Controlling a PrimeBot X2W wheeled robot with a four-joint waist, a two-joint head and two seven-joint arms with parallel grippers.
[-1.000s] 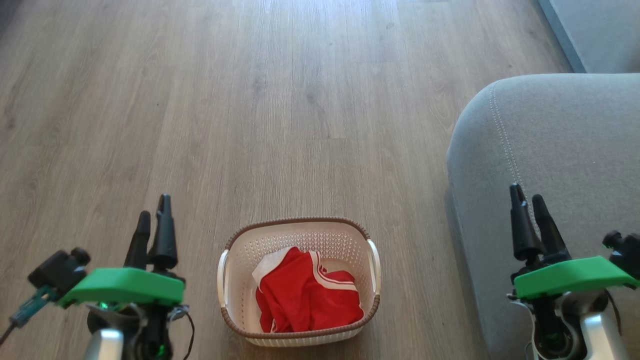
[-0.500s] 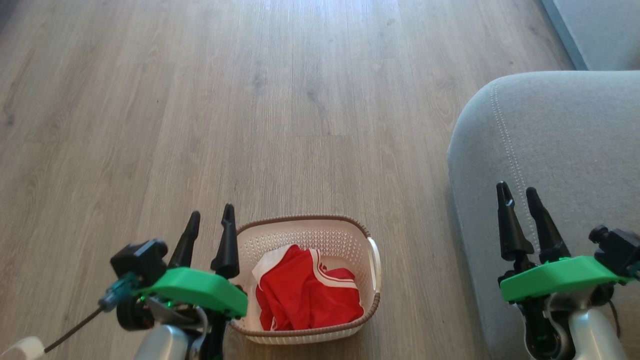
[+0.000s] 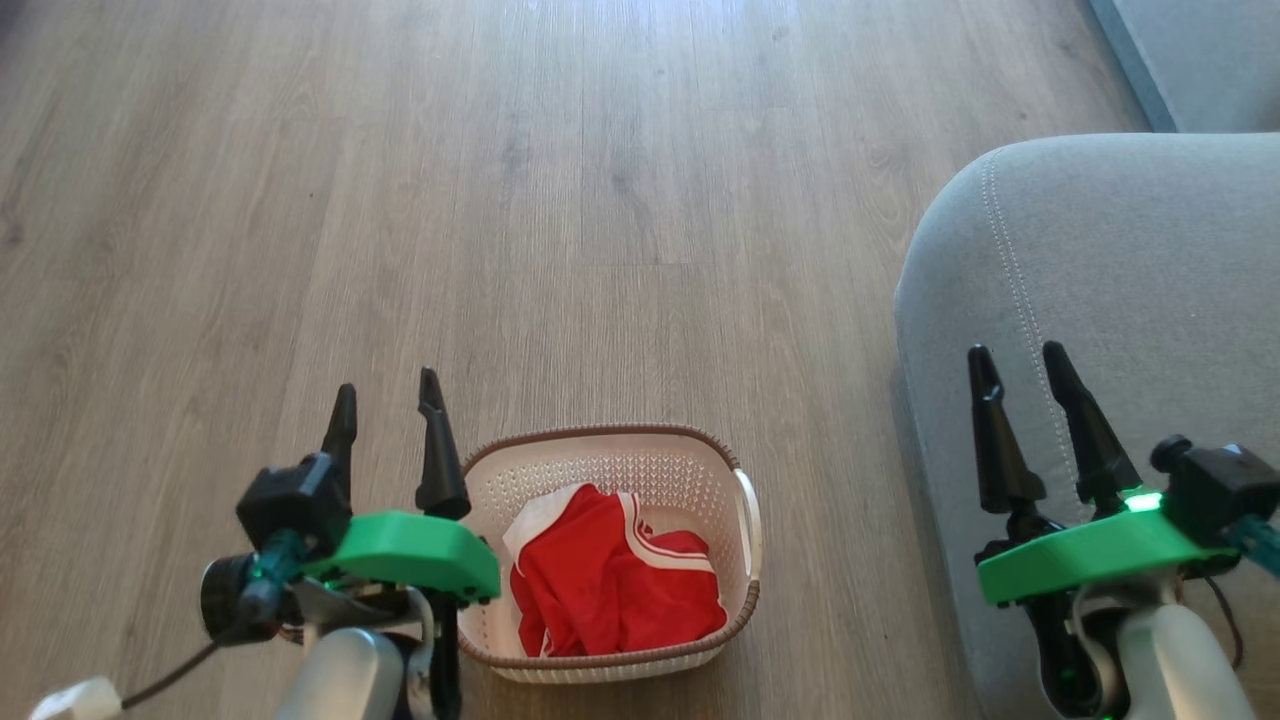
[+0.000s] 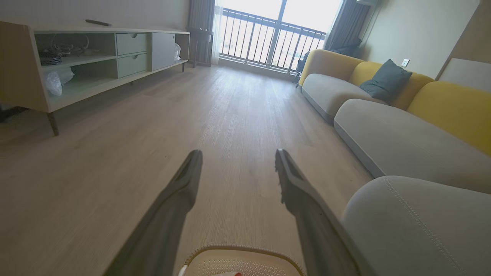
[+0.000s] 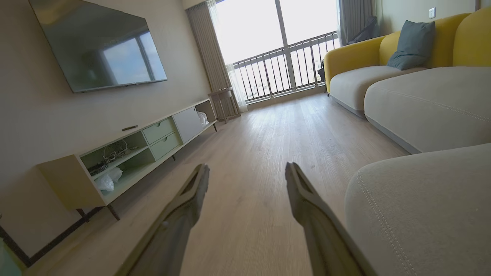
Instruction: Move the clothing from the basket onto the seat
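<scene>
The clothing point(image 3: 615, 590), red with white striped trim, lies bunched inside the cream basket point(image 3: 610, 455) on the wood floor, low in the head view. My left gripper point(image 3: 388, 390) hovers open just left of the basket's far-left corner, its fingers pointing away from me and holding nothing. The grey seat point(image 3: 1120, 270) fills the right side. Over the seat's front part my right gripper point(image 3: 1015, 362) stands open and empty. In the left wrist view the basket's rim point(image 4: 238, 251) and a sliver of red clothing point(image 4: 230, 273) peek up between my left gripper's fingers point(image 4: 184, 188).
Wood floor point(image 3: 560, 200) stretches ahead of the basket. A long low media cabinet point(image 4: 92, 61) stands along the left wall under a wall-mounted television point(image 5: 99, 42). Further grey and yellow sofa sections point(image 4: 387, 103) with a dark cushion point(image 4: 385, 78) run along the right.
My left gripper has swung in from the far left to beside the basket's left corner, then shifted slightly up. The right gripper drifted a little left and up. Both stayed open.
</scene>
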